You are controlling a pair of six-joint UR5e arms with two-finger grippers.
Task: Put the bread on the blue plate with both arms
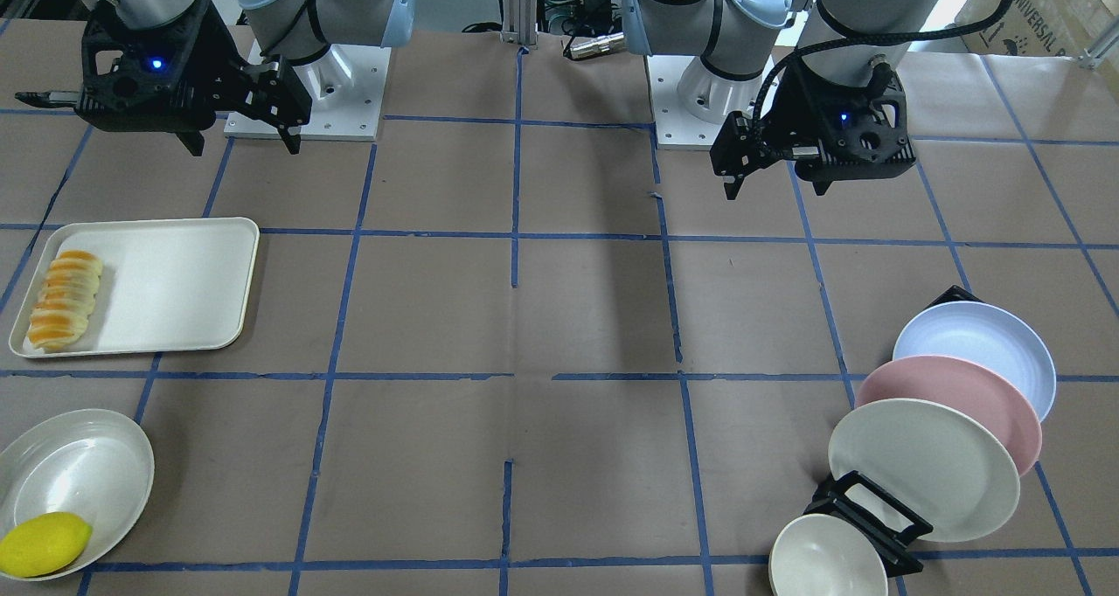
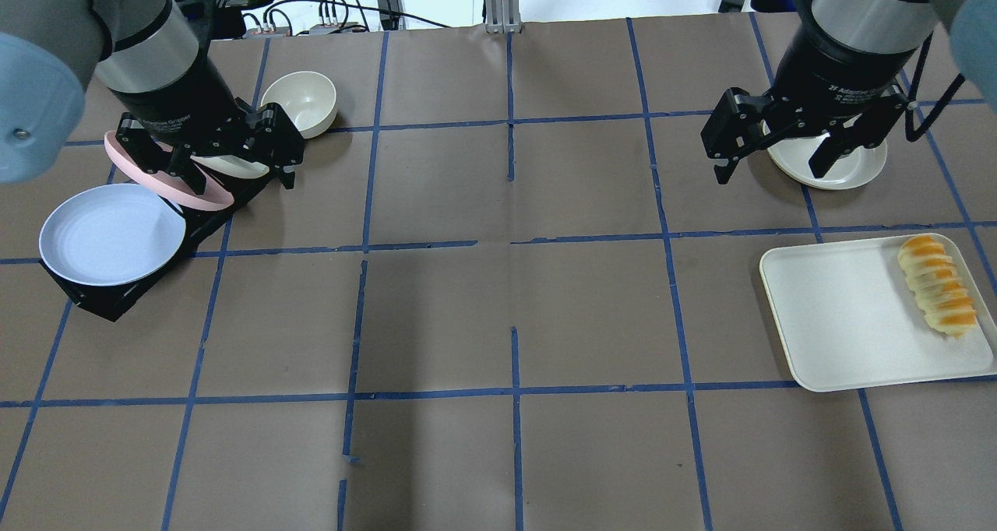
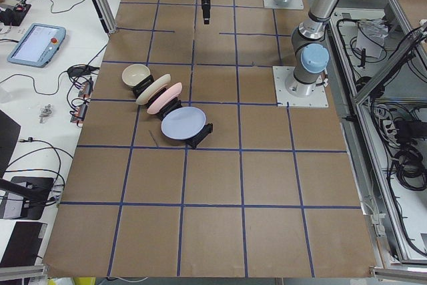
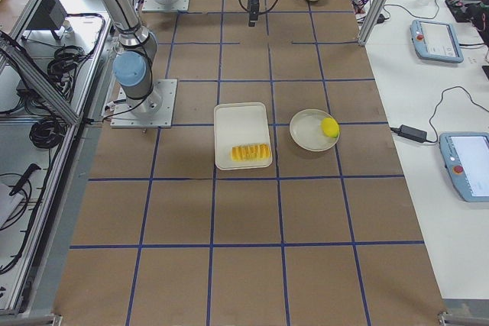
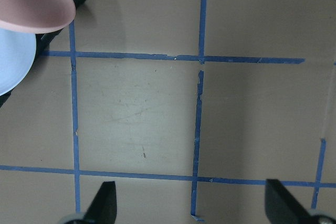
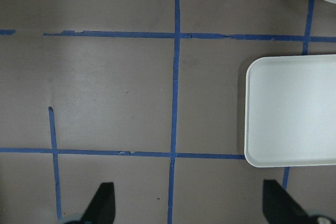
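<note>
The bread [image 1: 66, 299], a ridged orange-and-cream loaf, lies at one end of a cream tray [image 1: 175, 281]; it also shows in the overhead view [image 2: 937, 284]. The blue plate [image 1: 979, 351] leans in a black rack, at the end nearest the robot, and shows in the overhead view [image 2: 113, 235] and at the left wrist view's edge [image 5: 13, 61]. My left gripper [image 2: 237, 181] is open and empty, raised over bare table beside the rack. My right gripper [image 2: 771, 171] is open and empty, raised beside the tray, apart from the bread.
The rack also holds a pink plate [image 1: 962, 404] and a cream plate [image 1: 918, 465]. A small cream bowl [image 1: 826, 561] stands at the rack's far end. A shallow bowl [image 1: 79, 474] with a yellow lemon [image 1: 44, 544] sits beyond the tray.
</note>
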